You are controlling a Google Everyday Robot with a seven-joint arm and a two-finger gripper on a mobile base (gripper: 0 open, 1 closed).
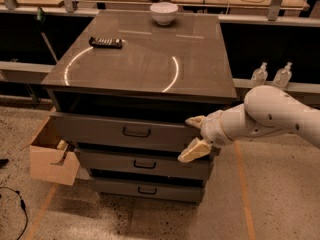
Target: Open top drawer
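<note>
The top drawer [100,129] appears to be out only a short way; a dark gap shows between its front panel and the edge of the tabletop [150,59], so most of the pull seems left to do; the two shorter drawers below the fingers look shut.

The gripper [185,139] sits against the end of that front panel farthest from the cardboard box [47,159]; its fingers [194,150] are spread and grasp nothing; one tip lies at the panel's upper edge, the other slants down across its lower edge, and I cannot tell whether either touches it. The drawer's small dark handle [136,132] is well apart from the fingers, at the panel's middle, on their box side; nothing is hooked on it.

The arm [272,111] comes in low from the side away from the box, forearm roughly level, wrist bent toward the cabinet so the fingers point across the drawer front. Far above and beyond the fingers, a bowl [164,12] and a remote [106,42] rest on the tabletop.
</note>
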